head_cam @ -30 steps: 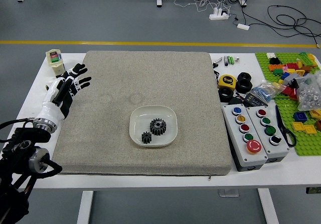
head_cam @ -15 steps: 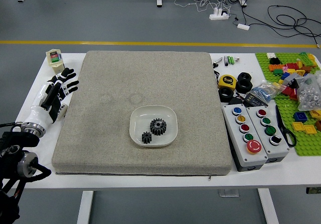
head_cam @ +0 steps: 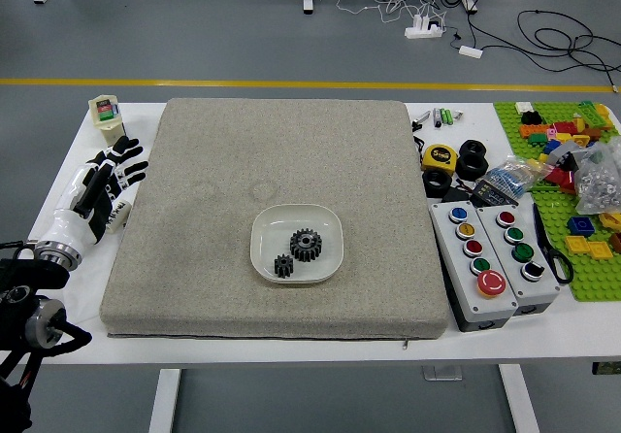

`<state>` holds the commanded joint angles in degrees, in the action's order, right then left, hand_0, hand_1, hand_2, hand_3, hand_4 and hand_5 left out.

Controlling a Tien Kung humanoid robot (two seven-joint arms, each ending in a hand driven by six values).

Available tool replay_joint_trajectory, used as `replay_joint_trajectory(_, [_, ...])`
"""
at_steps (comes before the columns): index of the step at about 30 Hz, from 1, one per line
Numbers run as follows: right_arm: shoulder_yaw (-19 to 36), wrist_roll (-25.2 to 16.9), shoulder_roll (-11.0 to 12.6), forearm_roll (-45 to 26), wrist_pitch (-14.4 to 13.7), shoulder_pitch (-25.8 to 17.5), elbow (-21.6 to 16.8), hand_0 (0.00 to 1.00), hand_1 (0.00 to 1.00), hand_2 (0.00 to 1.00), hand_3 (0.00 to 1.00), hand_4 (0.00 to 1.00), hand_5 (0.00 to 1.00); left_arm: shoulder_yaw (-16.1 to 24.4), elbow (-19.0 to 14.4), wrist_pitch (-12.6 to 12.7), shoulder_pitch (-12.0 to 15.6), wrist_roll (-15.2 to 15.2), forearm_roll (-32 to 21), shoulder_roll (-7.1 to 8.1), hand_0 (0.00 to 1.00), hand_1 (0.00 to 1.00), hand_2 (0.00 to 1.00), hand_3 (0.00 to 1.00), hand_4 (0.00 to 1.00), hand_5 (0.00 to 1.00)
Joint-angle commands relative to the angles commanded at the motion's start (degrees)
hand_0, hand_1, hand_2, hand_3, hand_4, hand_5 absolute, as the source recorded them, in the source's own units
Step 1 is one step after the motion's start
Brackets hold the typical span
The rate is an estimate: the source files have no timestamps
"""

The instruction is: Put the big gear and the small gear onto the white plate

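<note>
The left hand is holding its fingers apart. Toward its four o'clock, the big gear and small gear are sitting on the white plate.

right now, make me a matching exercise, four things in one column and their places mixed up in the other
1. small black gear
2. robot's left hand
3. yellow tape measure
4. dark blue toy brick

A. beside black rolls
B. on the white plate
C. on the green studded board
D. at the grey mat's left side

1-B, 2-D, 3-A, 4-C
</note>
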<state>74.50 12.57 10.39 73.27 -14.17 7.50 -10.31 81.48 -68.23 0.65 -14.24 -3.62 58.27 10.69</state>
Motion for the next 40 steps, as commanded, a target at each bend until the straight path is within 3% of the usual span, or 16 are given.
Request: replay_joint_trajectory(40, [-0.3,0.0,0.1,-0.7,0.0,0.5,0.0,0.661,0.671,0.751,0.565,0.757,0.606,0.3,0.8,-0.6,-0.2,-0.1,0.8,-0.60,0.821,0.803,0.880,0.801,0.881,0.788])
